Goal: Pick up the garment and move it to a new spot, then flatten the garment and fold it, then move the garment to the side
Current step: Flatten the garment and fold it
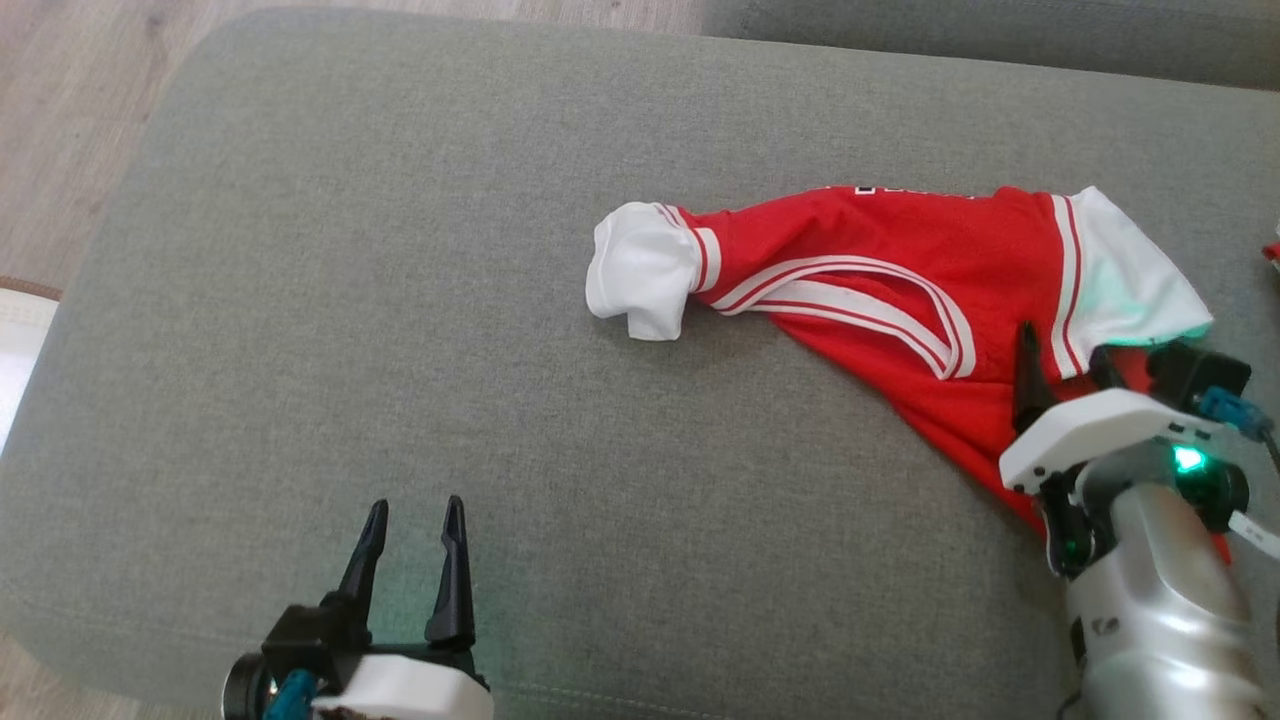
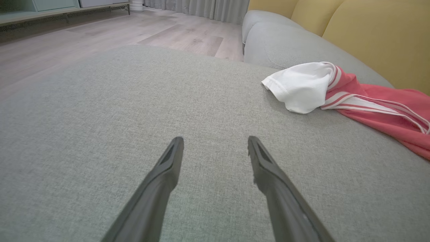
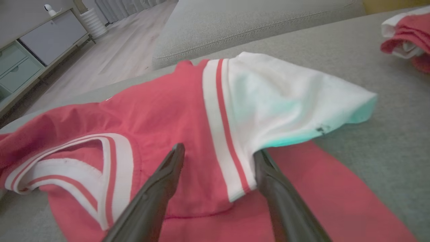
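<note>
A red garment (image 1: pixel 880 280) with white sleeves and red-and-white striped trim lies rumpled on the grey cushion (image 1: pixel 400 300), right of the middle. My right gripper (image 1: pixel 1062 345) is at its near right part, jaws open. In the right wrist view the right gripper (image 3: pixel 218 149) straddles the striped seam of the garment (image 3: pixel 161 101), and the right fingertip sits under the white sleeve's edge. My left gripper (image 1: pixel 416 503) stands open over bare cushion at the lower left, well apart from the cloth. The left wrist view has the left gripper (image 2: pixel 215 138) holding nothing, with the garment (image 2: pixel 369 101) off to the right.
Another red-and-white cloth bundle (image 3: pixel 406 37) lies at the cushion's far right. A second grey cushion (image 1: pixel 1000 30) adjoins the back, with yellow back cushions (image 2: pixel 369 27) behind. Wooden floor (image 1: pixel 60 100) lies past the left edge, and a low cabinet (image 3: pixel 33 43) stands across the room.
</note>
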